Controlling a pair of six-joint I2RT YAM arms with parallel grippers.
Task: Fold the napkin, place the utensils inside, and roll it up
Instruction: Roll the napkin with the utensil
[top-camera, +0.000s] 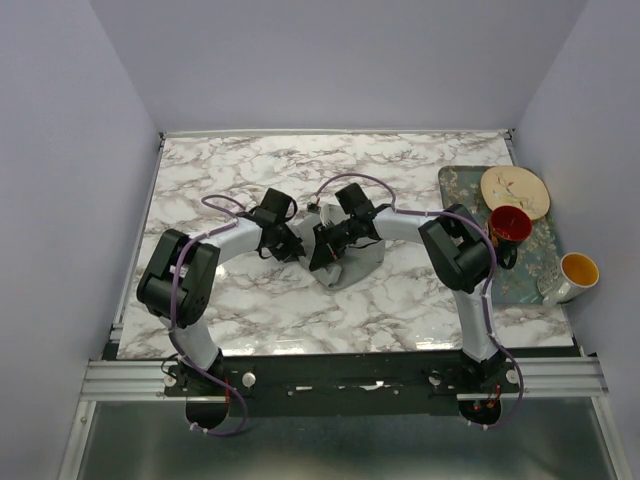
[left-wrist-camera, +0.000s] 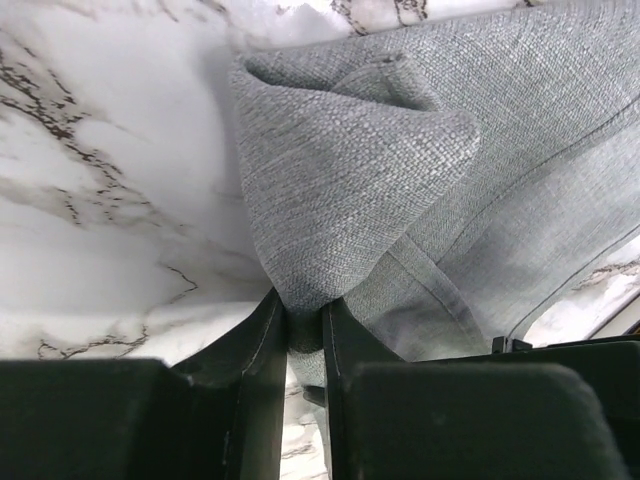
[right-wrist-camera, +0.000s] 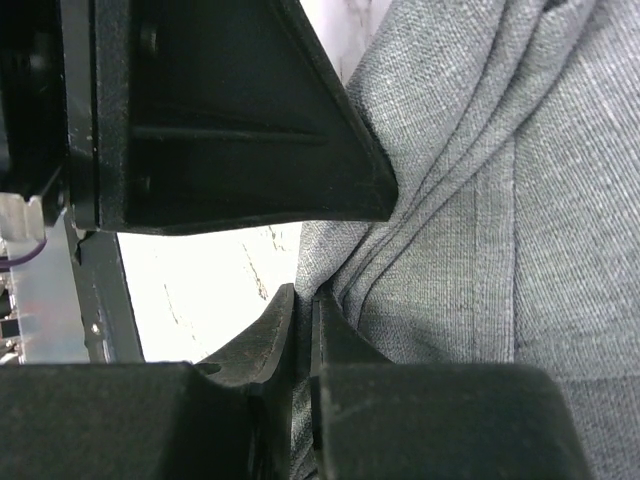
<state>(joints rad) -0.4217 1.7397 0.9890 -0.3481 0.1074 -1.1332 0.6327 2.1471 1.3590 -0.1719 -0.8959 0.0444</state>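
Observation:
The grey-green napkin (top-camera: 360, 266) lies bunched on the marble table, where both arms meet in the middle. My left gripper (left-wrist-camera: 303, 318) is shut on a puffed-up fold of the napkin (left-wrist-camera: 360, 170), and cloth fills the gap between its jaws. My right gripper (right-wrist-camera: 304, 300) is shut on a layered edge of the napkin (right-wrist-camera: 500, 200), right beside the left one. From above, the left gripper (top-camera: 297, 246) and right gripper (top-camera: 322, 252) nearly touch. The utensils are out of view.
A floral-patterned tray (top-camera: 535, 275) sits at the table's right edge with a cream plate (top-camera: 514, 189) and a red cup (top-camera: 509, 224) on it. A yellow-lined white cup (top-camera: 577, 272) stands at its right rim. The other arm's black body (right-wrist-camera: 220, 120) looms over the right wrist view.

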